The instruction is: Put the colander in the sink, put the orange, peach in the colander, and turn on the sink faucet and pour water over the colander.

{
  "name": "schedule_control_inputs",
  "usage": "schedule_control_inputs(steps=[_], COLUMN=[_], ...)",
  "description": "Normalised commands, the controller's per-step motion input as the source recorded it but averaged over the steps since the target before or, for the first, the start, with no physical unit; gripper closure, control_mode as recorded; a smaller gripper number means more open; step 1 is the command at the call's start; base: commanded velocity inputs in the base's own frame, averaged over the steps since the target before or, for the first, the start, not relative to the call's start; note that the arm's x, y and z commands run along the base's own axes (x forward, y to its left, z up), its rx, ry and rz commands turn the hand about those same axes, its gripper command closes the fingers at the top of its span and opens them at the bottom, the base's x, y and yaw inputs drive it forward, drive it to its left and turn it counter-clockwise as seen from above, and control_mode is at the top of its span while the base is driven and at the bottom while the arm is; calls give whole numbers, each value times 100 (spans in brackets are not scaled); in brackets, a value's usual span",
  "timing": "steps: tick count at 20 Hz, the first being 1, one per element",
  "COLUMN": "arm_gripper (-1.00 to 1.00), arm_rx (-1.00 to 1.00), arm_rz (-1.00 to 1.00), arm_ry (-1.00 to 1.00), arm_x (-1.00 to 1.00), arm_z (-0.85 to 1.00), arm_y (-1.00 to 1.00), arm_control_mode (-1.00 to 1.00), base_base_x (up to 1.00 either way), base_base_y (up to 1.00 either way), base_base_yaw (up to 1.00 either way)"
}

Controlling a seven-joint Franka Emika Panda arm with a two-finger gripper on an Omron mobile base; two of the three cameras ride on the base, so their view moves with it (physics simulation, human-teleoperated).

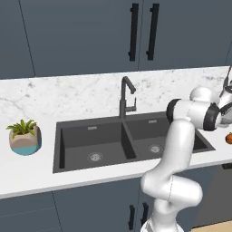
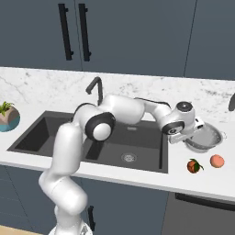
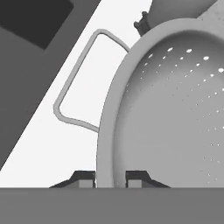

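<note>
- gripper [image 3: 110, 178] straddles the colander [image 3: 175, 113] rim in the hand view; one dark tip outside the rim, one inside the bowl; jaws parted around the rim, and I cannot tell whether the pads touch the metal, so not called a grasp
- wire side handle [image 3: 74, 83] of the colander loops out over the white counter [image 3: 52, 144], just beside the tips; dark sink [image 3: 30, 52] edge beyond it
- right base view: gripper [image 2: 186, 137] sits at the left rim of the colander [image 2: 207, 137]; the colander stands on the counter just right of the sink [image 2: 137, 160], outside the basins
- orange [image 2: 194, 166] and peach [image 2: 217, 160] lie on the counter in front of the colander, on the near side; orange left, peach right; close together but apart; neither is in the colander
- arm reaches rightward across the right basin, elbow over the sink
- sink faucet [image 1: 126, 96] stands behind the divider between the basins, spout toward the near side
- both basins dark, a round drain [image 1: 94, 157] in each
- left base view: orange [image 1: 229, 138] at the right edge; small potted plant [image 1: 24, 135] on the counter well left of the sink
- dark cabinet doors with black bar handles [image 1: 133, 31] above the marble backsplash
</note>
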Motion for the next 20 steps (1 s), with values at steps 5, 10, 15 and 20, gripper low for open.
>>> schedule_control_inputs(steps=[5,10,15,20], arm_gripper=[100,100,100,100], arm_rx=[-8,-13,-13,-2], arm_rz=[12,12,11,11], arm_ry=[3,1,6,22], arm_x=[-54,-58,-53,-39], arm_z=[29,21,25,32], arm_y=[60,71,76,85], arm_control_mode=[-100,-100,-100,-100], base_base_x=[0,0,0,0], base_base_y=[0,0,0,0], base_base_yaw=[0,0,0,0])
